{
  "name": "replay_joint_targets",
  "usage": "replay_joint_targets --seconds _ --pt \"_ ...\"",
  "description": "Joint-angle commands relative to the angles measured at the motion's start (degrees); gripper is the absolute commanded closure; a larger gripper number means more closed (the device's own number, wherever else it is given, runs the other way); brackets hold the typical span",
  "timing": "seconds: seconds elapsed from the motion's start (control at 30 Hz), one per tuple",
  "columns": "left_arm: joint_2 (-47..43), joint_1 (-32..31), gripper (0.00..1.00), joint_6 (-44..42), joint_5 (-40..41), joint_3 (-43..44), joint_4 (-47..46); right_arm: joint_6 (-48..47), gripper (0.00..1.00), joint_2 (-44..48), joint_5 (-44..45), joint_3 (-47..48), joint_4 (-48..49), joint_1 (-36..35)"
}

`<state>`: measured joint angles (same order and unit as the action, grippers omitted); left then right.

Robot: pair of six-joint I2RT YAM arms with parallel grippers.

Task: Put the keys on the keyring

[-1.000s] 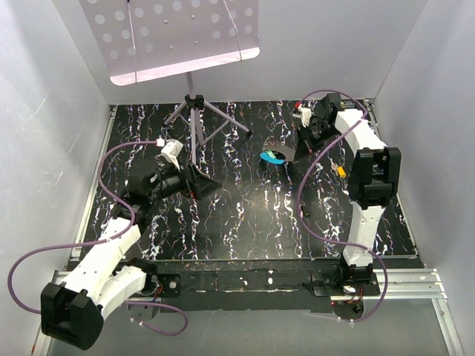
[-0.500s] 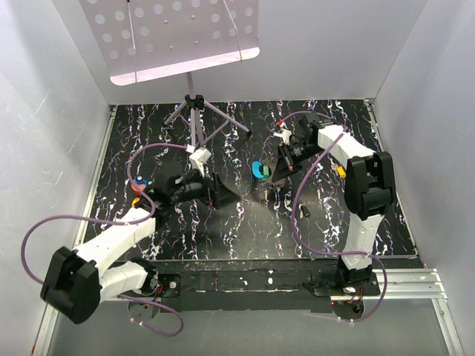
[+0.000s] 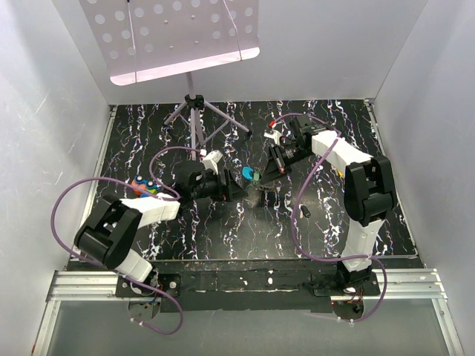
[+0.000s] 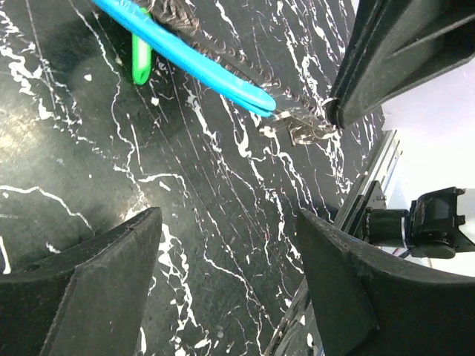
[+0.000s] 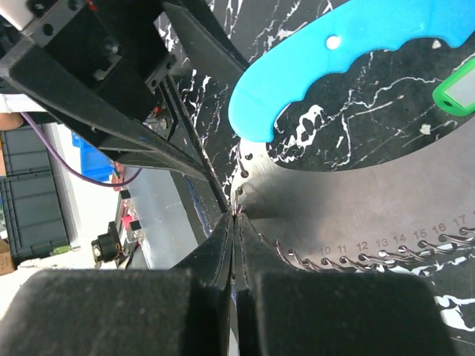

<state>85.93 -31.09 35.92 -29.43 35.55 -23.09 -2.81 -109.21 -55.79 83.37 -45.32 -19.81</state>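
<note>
The keyring [image 3: 247, 174] has a bright blue curved band [image 5: 334, 67] with a green clip [image 5: 460, 89] and a grey numbered plate [image 5: 386, 200] edged with wire hooks. In the left wrist view the blue band [image 4: 193, 59] hangs above the mat with a chain and small metal bits [image 4: 304, 132]; I cannot tell whether those bits are keys. My right gripper [image 3: 271, 169] is shut [image 5: 235, 215] on a thin wire at the plate's edge. My left gripper [image 3: 234, 189] is open and empty [image 4: 226, 222], just left of the keyring.
A tripod stand [image 3: 194, 119] with a perforated white panel stands at the back. Small blue and orange items [image 3: 145, 185] lie at the left by my left arm. A small dark object [image 3: 304, 211] lies on the marbled mat [image 3: 223, 230] right of centre.
My right gripper has carried the keyring from the back right toward the centre. My left arm has swung right, bringing its gripper close to the keyring.
</note>
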Motion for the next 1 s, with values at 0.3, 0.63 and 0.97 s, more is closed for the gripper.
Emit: replay_joint_targets --seconds 0.3,0.63,0.97 --pt "2.8 -0.1 0.28 3.1 -4.1 -1.7 -24.7 1.2 0.99 3.7 -7.7 0.6 0.3 -0.8" --pt "4.8 -0.1 0.34 7.3 -6.4 -0.5 -26.8 1.9 0.99 4.1 -8.8 1.1 0.7 -0.8" --pt "6.9 0.0 0.46 9.5 -8.6 -0.3 -28.6 2.2 0.99 3.7 -9.3 1.4 0.8 -0.8"
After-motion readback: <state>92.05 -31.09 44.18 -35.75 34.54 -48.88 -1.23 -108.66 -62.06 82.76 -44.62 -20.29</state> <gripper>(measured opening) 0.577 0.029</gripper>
